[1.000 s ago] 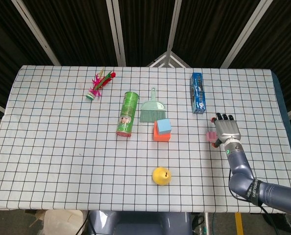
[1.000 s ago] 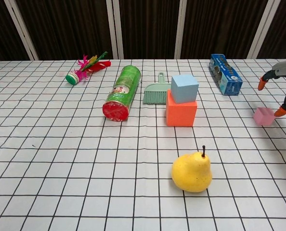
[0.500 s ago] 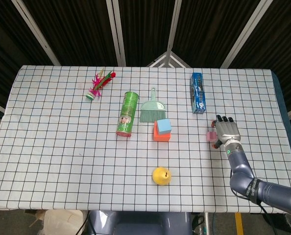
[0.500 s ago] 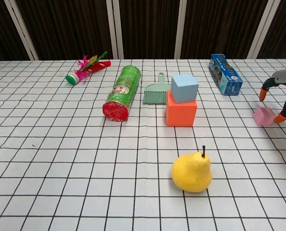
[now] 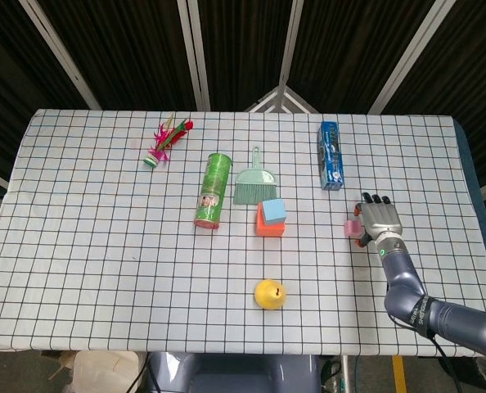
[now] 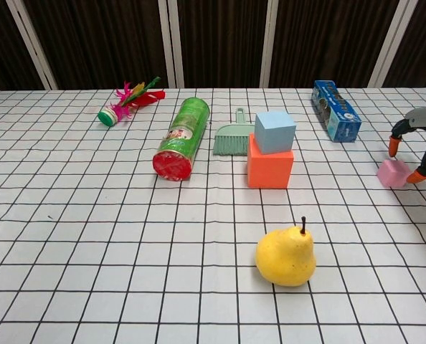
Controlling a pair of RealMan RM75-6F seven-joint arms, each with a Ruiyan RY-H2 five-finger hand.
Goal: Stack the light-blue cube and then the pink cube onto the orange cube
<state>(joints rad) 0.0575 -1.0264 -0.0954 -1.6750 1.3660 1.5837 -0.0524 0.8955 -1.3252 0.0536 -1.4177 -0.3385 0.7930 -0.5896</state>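
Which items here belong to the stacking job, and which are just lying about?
Job: orange cube, light-blue cube already on it, pink cube, right hand closing around it.

Lying about: pear, green can, dustpan, blue box, shuttlecock.

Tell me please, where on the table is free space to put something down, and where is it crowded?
Free: the whole near-left stretch of the table, left of the pear and in front of the green can; also the strip between the orange cube and the pink cube. Crowded: the can, dustpan and cube stack.
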